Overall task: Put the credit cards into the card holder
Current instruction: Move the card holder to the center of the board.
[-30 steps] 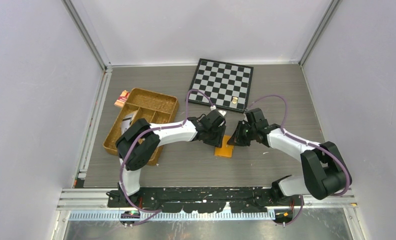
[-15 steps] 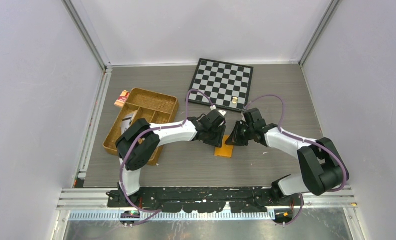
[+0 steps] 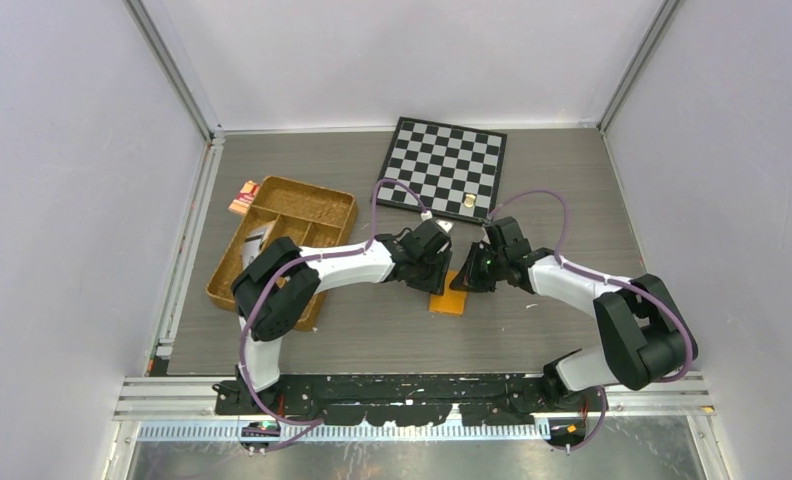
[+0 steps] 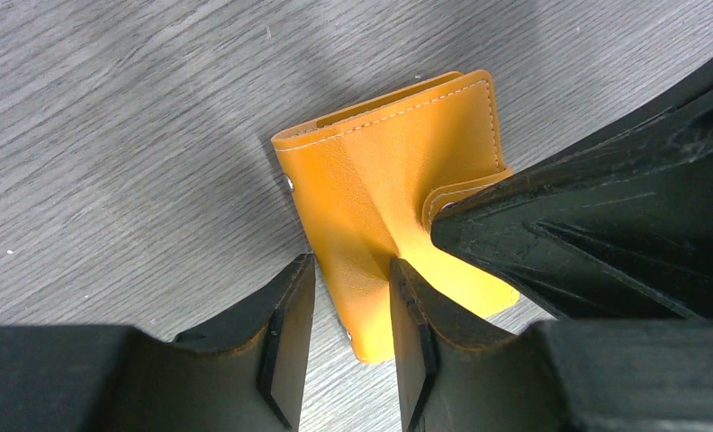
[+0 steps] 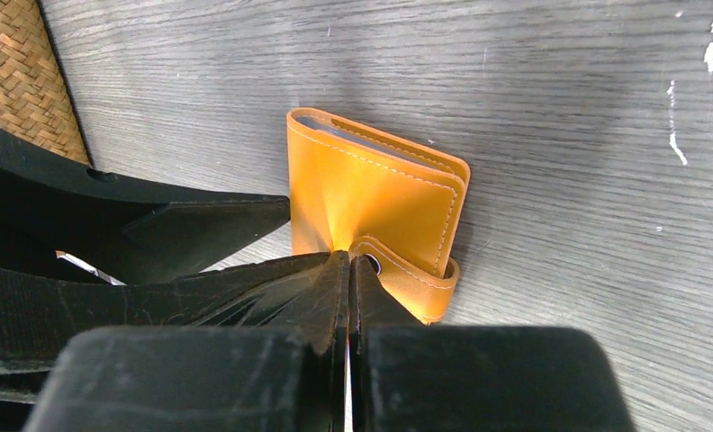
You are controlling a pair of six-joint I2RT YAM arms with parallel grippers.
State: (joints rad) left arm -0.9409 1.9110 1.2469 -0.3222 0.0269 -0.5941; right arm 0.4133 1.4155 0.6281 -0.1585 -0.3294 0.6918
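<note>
Orange leather fills both my wrist views: the card holder (image 4: 384,180) lies folded on the grey table (image 3: 372,320), right between my two tools. My left gripper (image 4: 350,270) stands partly open, its two fingers straddling the holder's near corner. One finger is just off the stitched edge, over bare table, and the other is over the leather. I cannot tell whether either finger presses down on it. My right gripper (image 5: 348,263) is shut tight with nothing between its fingers. Its joined tip touches the holder's face beside the small strap with the metal snap, and the leather creases toward that spot. From above, my two arms meet over the holder from either side. The woven tray (image 3: 302,212) sits behind my left arm, and the chessboard (image 3: 444,165) lies farther back.
</note>
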